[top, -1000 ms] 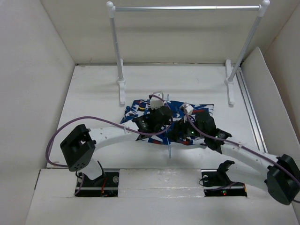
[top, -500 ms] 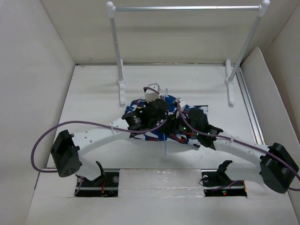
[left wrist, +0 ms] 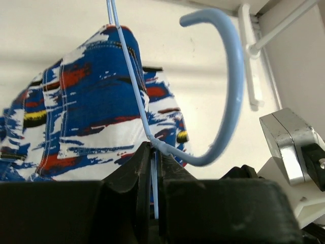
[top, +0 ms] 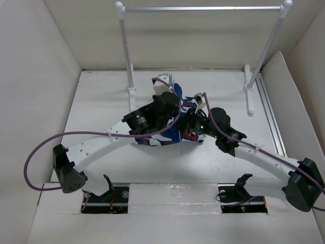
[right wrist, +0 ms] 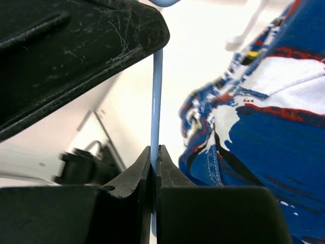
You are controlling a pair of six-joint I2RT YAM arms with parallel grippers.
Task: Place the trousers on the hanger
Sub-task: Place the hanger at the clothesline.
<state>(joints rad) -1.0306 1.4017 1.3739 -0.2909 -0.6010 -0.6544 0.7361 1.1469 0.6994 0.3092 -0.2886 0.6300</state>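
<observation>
Left jaws, right jaws both clamped on hanger [left wrist: 235,76] wire. Trousers [left wrist: 86,112] draped just beyond left jaws — next probably steady joint lift.

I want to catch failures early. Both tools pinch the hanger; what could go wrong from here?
1. The left tool and right tool each clamp only thin wire of the hanger, so it could twist or slip.
2. The trousers hang loose by that wire and might slide off if it tilts.
</observation>
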